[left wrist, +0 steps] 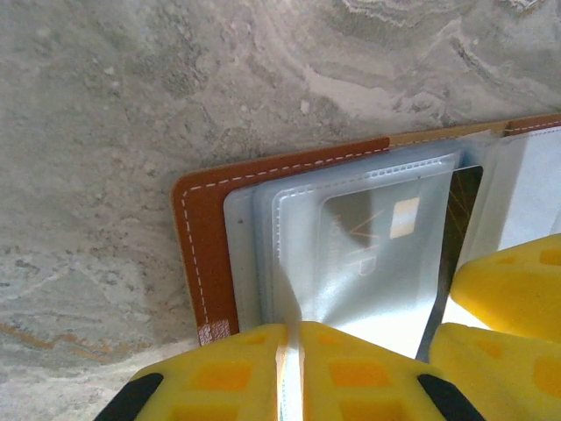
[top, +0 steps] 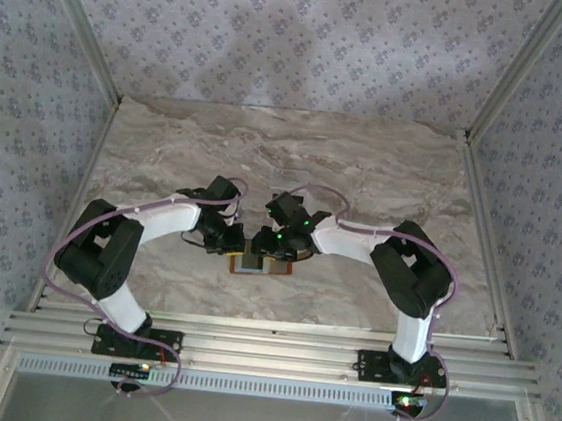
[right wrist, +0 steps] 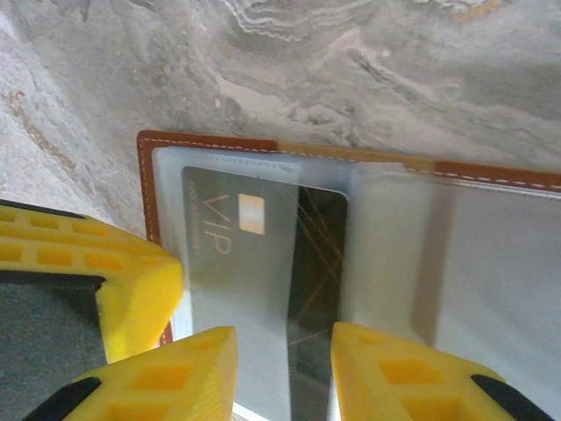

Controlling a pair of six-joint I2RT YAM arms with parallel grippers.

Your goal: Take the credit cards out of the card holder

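The left gripper [left wrist: 289, 355] pinches the card holder's [left wrist: 203, 254] clear sleeve [left wrist: 282, 263] at its fingertips; the right gripper [right wrist: 285, 373] stands parted, the dark card [right wrist: 317, 263] lying between its fingers.

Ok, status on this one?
Left gripper shut on clear plastic sleeve. Right gripper open, straddling dark VIP card in brown leather card holder. Sleeve partly covers card.
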